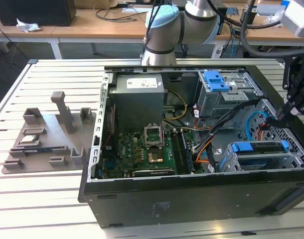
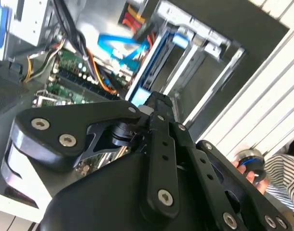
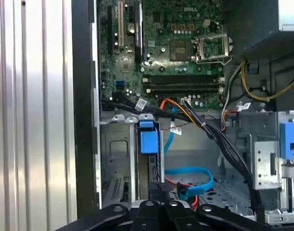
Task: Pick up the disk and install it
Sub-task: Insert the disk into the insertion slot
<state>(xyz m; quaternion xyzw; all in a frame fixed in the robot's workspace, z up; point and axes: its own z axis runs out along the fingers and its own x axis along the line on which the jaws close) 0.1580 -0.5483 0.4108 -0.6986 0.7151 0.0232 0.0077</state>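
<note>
The disk [image 1: 246, 147] is being shown seated inside the computer case [image 1: 192, 199], slid on edge into the grey drive cage [image 1: 230, 162] at a corner of the case. Its printed face is being hidden by the cage walls. In the first wrist view the disk [image 3: 149, 139] is being presented as a blue end tab and a thin edge.

The gripper [image 1: 280, 117] is being held over the case's open side, near its rim at that same corner. In the first wrist view the gripper [image 3: 161, 191] is being seen with its fingertips drawn together, and whether they are touching the disk cannot be told.

A white label [image 1: 144, 83] is being carried on the power supply [image 1: 137, 107] inside the case, and a second label [image 1: 162, 206] on the case's outer wall, but the print on both is too small to be made out. White lettering is being shown on the motherboard [image 3: 185, 48].

Outside the case, in the second wrist view, a person's hand [image 2: 253, 175] is being partly cut off behind the gripper [image 2: 154, 101]. A round object is being held in it and cannot be identified.
</note>
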